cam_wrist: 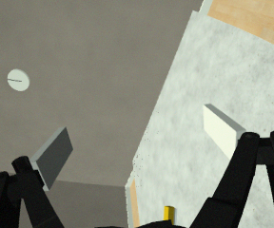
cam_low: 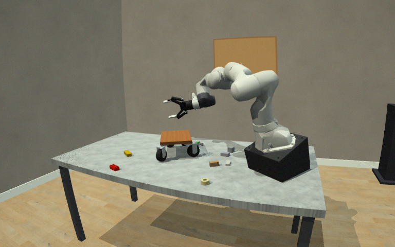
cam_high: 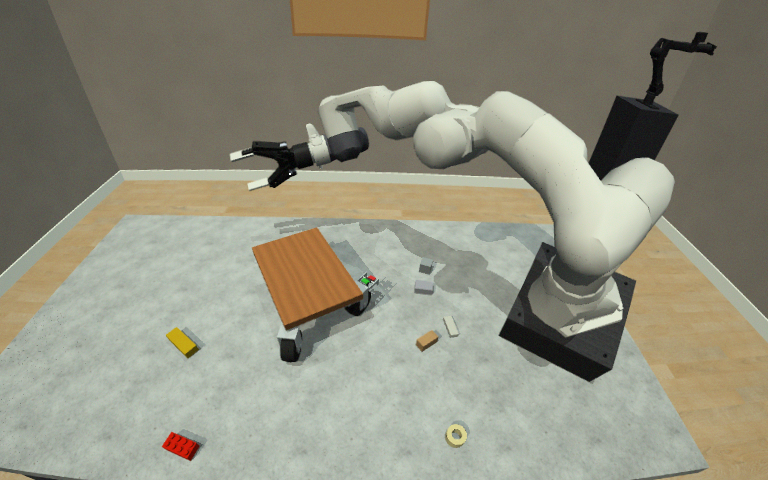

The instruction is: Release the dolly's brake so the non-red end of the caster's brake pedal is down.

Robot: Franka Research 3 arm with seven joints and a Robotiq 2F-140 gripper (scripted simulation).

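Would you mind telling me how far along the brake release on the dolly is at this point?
Nothing looks done yet. The dolly stands on the table, and its brake pedal shows red and green ends, untouched. The gripper hangs open and empty, high above the dolly. Still left: reaching down to the caster, pressing the green end down, then withdrawing.

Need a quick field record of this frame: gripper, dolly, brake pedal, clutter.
gripper: gripper open, empty, held high above the table, pointing sideways
dolly: dolly standing on its wheels, wooden deck up, untouched
brake pedal: brake pedal on the caster nearest the arm's base, red and green ends visible; which end is down cannot be told
clutter: yellow block, red brick, tape ring, small blocks near the base
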